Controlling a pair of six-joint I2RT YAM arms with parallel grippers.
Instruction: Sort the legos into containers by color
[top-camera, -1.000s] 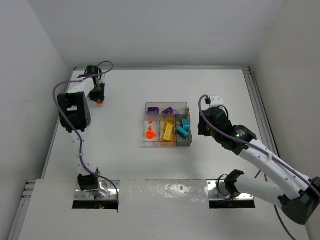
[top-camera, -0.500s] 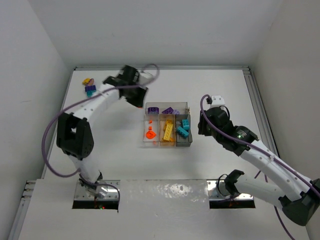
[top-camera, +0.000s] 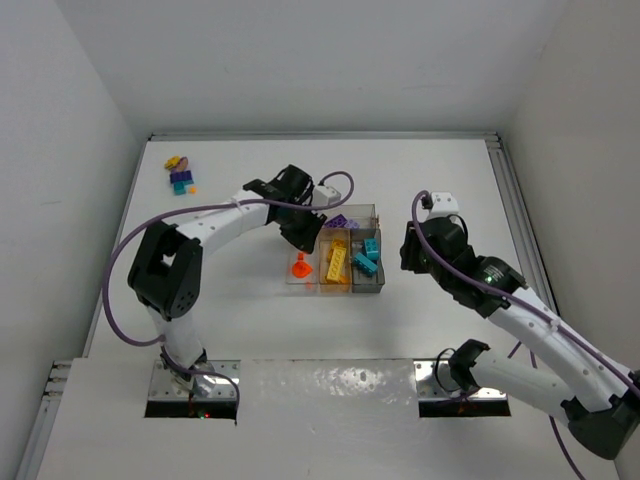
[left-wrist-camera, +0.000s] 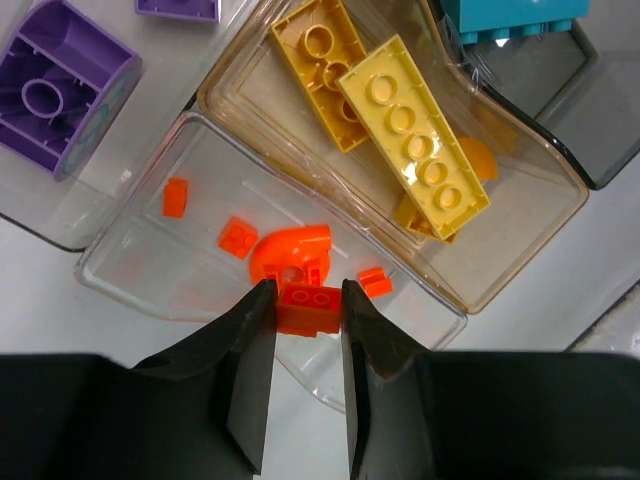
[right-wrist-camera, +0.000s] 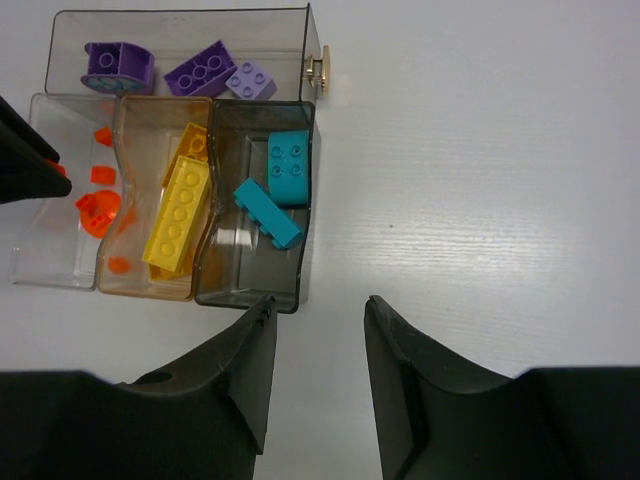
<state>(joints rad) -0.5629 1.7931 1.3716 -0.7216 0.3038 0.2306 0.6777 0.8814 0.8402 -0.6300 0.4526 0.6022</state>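
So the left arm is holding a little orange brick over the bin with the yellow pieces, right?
Not quite. The left gripper does hold a little orange brick, but over the orange compartment; the yellow compartment is beside it. The left wrist view shows this.

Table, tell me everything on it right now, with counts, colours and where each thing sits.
Tray: one, see-through, four bins, mid-table.
Purple bricks: three, far long bin.
Orange pieces: several, small, left bin.
Yellow bricks: at least two, middle bin.
Teal bricks: two, right bin.
Loose bricks: small mixed-colour cluster, far left corner.
Left gripper: shut on an orange brick, over left bin.
Right gripper: open, empty, right of tray.
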